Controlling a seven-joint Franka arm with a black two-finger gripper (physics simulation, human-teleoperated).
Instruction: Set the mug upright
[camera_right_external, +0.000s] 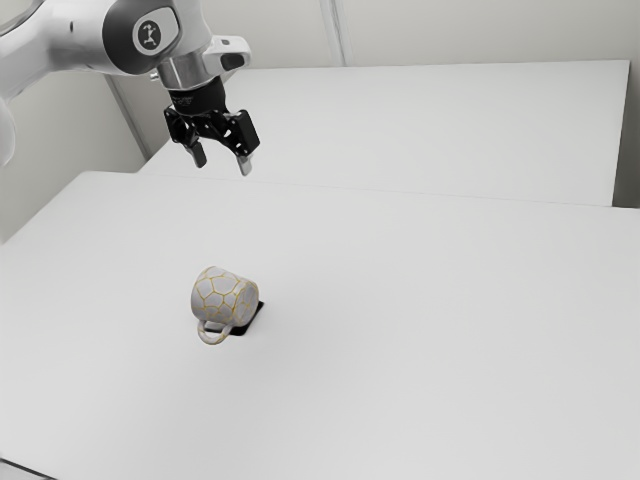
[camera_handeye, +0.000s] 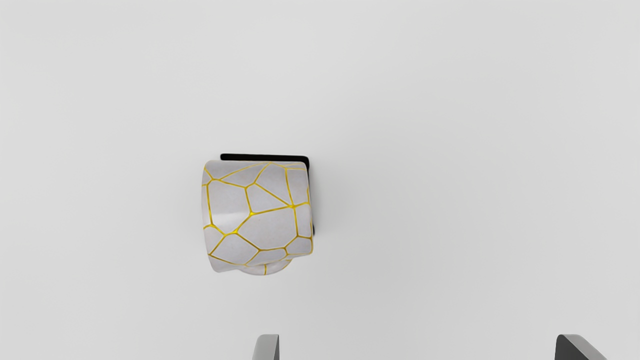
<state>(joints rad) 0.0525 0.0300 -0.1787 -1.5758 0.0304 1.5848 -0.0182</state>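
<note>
Mug on its side, hand wide above the bench: approach and grasp stage.
Mug (camera_right_external: 222, 297) lies on the bench (camera_right_external: 400, 350), nearer the edge at the exterior view's left than the one at its right, well in from the far-left corner. Flat black piece (camera_right_external: 246, 322) shows along its side, partly hidden by it, seemingly beneath. Handle (camera_right_external: 213, 341) points away from that piece; which end is the mouth, cannot say for sure. Hand (camera_right_external: 223, 167) well above, fingers (camera_handeye: 267, 348) spread wide, nothing between. Judgement: next move wants the hand shifted over the mug and lowered, closing across the body clear of the handle, then a lift and quarter turn, base down. Rounded wall may roll if nudged off-centre.
</note>
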